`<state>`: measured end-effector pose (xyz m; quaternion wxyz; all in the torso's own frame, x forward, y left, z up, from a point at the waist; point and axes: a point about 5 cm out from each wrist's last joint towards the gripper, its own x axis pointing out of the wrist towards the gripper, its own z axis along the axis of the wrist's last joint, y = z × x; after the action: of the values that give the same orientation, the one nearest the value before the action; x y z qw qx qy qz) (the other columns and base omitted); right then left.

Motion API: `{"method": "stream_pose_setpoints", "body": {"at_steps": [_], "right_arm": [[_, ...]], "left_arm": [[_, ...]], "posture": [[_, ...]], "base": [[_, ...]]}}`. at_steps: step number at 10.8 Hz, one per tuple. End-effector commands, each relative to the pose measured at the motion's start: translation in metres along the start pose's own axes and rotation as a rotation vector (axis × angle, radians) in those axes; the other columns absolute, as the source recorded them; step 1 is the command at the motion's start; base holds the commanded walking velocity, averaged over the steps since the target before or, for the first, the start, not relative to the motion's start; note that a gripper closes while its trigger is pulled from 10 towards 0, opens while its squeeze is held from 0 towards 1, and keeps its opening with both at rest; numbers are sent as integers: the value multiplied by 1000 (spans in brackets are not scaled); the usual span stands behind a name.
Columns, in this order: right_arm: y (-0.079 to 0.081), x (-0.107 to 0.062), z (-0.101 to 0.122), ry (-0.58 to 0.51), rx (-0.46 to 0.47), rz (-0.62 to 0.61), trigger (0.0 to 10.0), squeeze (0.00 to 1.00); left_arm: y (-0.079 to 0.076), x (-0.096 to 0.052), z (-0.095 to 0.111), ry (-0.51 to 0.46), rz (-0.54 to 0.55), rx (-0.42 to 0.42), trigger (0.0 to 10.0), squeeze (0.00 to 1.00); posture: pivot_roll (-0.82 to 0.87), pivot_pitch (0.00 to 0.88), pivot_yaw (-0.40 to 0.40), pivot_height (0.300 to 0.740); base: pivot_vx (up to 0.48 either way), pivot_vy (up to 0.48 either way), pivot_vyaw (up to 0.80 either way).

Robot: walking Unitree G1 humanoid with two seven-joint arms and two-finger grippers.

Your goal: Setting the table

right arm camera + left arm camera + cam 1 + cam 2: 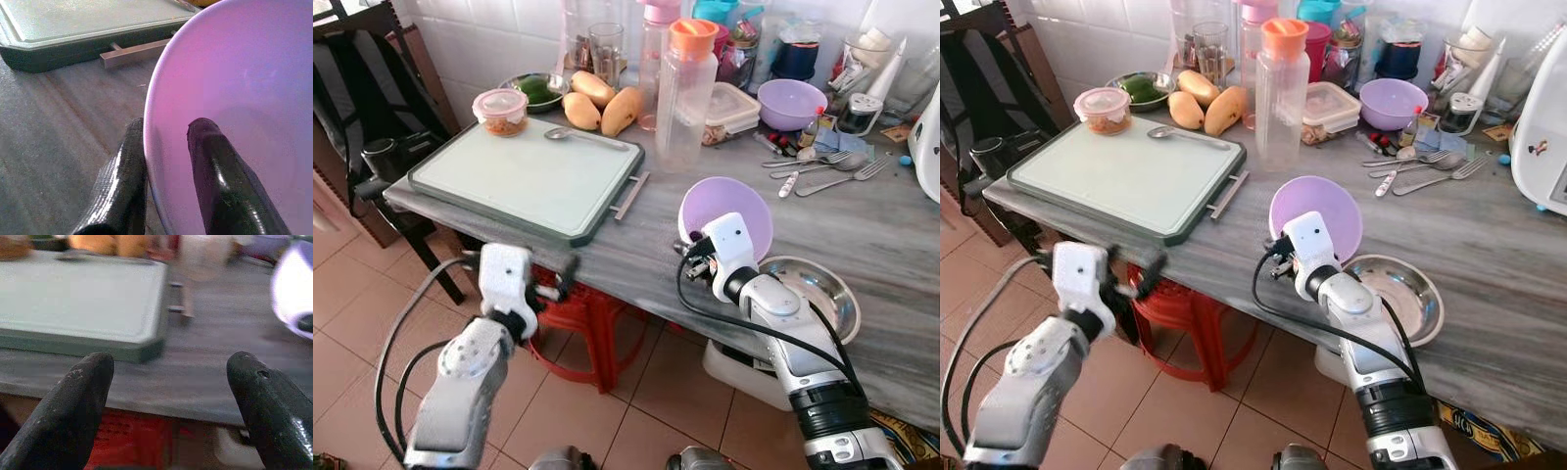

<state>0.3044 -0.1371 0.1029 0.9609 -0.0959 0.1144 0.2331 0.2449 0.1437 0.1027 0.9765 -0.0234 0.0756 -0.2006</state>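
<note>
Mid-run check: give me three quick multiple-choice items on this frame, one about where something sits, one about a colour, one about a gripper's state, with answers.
1. Where does the spoon lie?
A. on the far edge of the green tray
B. inside the steel bowl
C. on the floor

2. What colour is the bowl at the right gripper?
A. orange
B. lilac
C. white

3. How is the left gripper?
A. shut on the tray handle
B. shut on a bottle
C. open, holding nothing, short of the counter edge

Answers: 1 A, the spoon rests on the tray near the mangoes. 2 B, the right wrist view shows lilac plastic pinched at its rim between the fingers. 3 C, its fingers stand wide apart.
</note>
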Motion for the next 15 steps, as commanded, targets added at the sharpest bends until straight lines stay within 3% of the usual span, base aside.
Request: {"method": "stream_pose_setpoints", "body": {"at_steps": [1, 11, 12, 15], "right_arm": [[-1, 2, 5, -14, -26, 3, 10000, 1000], [-15, -2, 43, -98, -89, -47, 10000, 1000], [-16, -6, 46, -125, -109, -86, 10000, 1000], [-10, -21, 48, -215, -51, -202, 10000, 1000]], "left_arm": [[-3, -1, 3, -6, -47, 17, 10000, 0], [-7, 8, -3, 27, -97, 36, 10000, 0], [-4, 9, 1, 3, -98, 19, 10000, 0], [-5, 10, 10, -54, -128, 28, 10000, 0]], "posture": [[3, 0, 36, 740], [-31, 0, 32, 740], [-38, 0, 34, 740], [-48, 0, 43, 740]], "base": [[0, 0, 0], [0, 0, 0], [0, 0, 0], [0, 0, 0]]}}
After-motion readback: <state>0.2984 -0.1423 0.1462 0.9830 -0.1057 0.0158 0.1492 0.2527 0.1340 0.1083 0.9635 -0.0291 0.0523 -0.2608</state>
